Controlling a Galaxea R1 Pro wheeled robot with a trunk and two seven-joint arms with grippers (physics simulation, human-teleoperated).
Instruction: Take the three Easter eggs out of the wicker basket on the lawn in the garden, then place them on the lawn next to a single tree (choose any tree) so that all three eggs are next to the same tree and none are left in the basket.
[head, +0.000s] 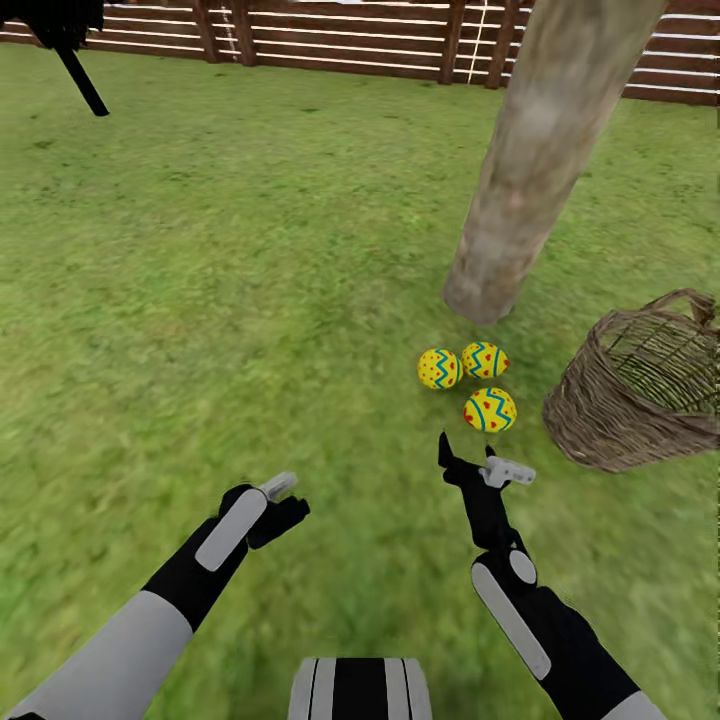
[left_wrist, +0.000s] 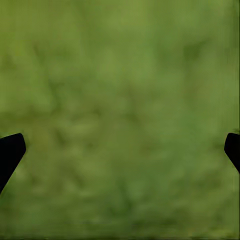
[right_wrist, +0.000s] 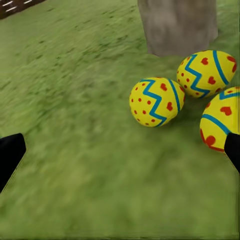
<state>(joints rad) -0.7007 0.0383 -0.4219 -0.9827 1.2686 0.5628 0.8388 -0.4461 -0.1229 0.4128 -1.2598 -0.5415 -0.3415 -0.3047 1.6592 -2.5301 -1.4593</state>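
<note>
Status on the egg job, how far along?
Looks done: three Easter eggs lie on the lawn at the tree base. The wicker basket shows no egg inside. Right gripper and left gripper are open, holding nothing. Nothing visibly left.

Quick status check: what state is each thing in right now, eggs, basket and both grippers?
Eggs: three on the lawn, clustered by the tree.
Basket: standing upright, no eggs visible inside.
Left gripper: open, holding nothing.
Right gripper: open, holding nothing.
</note>
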